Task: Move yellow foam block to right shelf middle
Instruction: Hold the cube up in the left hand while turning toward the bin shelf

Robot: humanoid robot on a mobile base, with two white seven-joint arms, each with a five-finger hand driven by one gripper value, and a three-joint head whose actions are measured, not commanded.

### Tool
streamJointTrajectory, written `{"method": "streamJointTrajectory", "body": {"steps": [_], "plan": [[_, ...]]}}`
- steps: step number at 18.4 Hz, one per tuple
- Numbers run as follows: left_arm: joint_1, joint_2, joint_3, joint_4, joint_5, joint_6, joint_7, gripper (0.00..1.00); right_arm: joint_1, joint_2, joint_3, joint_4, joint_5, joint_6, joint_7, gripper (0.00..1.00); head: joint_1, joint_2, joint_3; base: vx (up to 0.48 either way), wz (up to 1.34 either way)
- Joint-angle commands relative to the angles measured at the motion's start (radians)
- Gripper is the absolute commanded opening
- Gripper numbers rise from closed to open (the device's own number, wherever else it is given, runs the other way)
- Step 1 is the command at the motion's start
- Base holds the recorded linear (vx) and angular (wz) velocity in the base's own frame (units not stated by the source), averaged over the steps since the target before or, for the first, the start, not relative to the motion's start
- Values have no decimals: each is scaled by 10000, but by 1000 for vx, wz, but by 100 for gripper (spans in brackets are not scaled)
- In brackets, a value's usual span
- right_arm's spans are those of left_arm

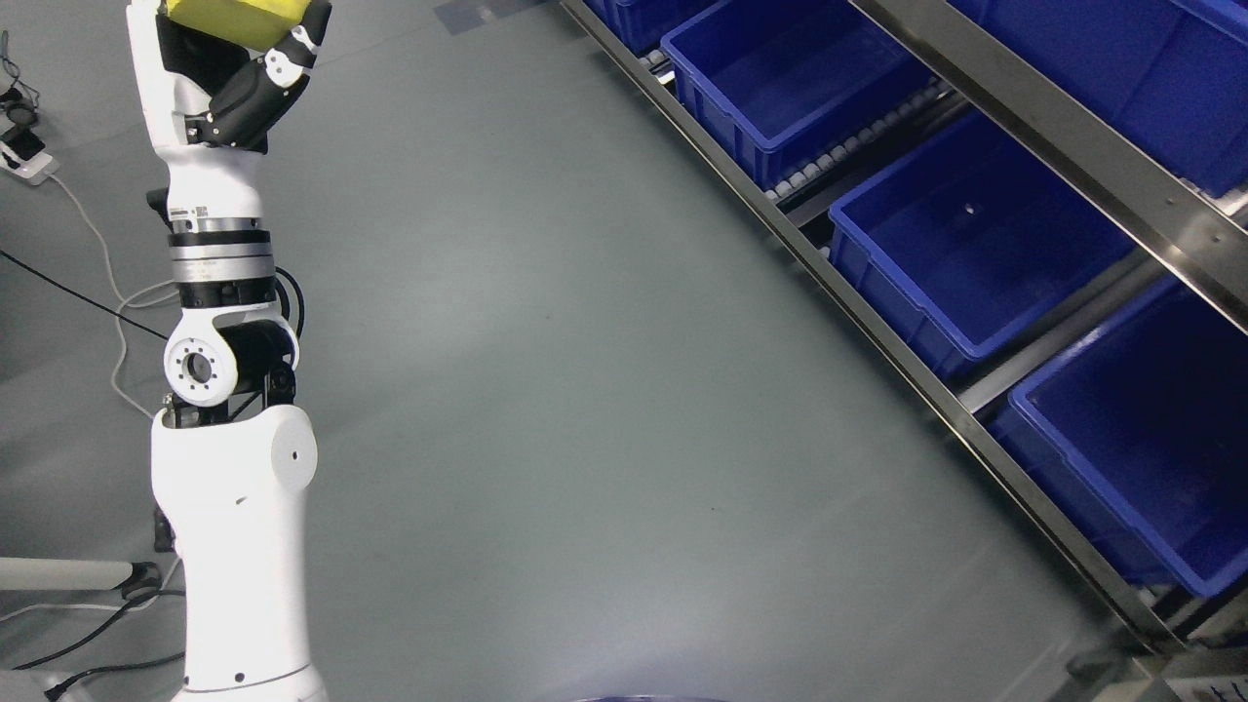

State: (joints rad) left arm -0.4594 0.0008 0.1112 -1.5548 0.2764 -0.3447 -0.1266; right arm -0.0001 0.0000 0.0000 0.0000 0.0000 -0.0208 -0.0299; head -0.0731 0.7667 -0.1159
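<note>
A yellow foam block [234, 18] shows at the top left edge, partly cut off by the frame. My left hand [239, 58] is raised high and shut on it, its black fingers [258, 88] curled under the block. The white left arm [234, 468] rises from the bottom left. On the right, a metal shelf [877, 312] runs diagonally and holds blue bins; the middle bin [975, 244] on the lower level is open and empty. The right arm is out of view.
More blue bins [780, 78] [1141, 448] sit on the roller rails, and another level of bins [1150, 58] above. Grey floor [546, 370] lies between arm and shelf. Cables and a power strip [29, 161] lie at the far left.
</note>
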Motion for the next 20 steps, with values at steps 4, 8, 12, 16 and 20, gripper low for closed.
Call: {"method": "streamJointTrajectory", "body": {"steps": [4,8,12,16,20], "plan": [[-39,166,299,-544,-3,256,-7,23,246,-174,-122,-174,31,8,7,100,0,0,0,236,233],[-39,166,299,-605,12,333,-7,23,246,-174,-122,-174,31,8,7,100,0,0,0,322,38],[-54,166,299,-651,-3,516,-7,23,231,-174,-122,-174,31,8,7,100,0,0,0,332,-158],[-482,166,299,-927,-3,930,-7,23,247,-174,-122,-174,31,8,7,100,0,0,0,352,-187],[-1570,166,299,-943,-3,1558,-22,23,247,-174,-122,-174,31,8,7,100,0,0,0,370,-115]]}}
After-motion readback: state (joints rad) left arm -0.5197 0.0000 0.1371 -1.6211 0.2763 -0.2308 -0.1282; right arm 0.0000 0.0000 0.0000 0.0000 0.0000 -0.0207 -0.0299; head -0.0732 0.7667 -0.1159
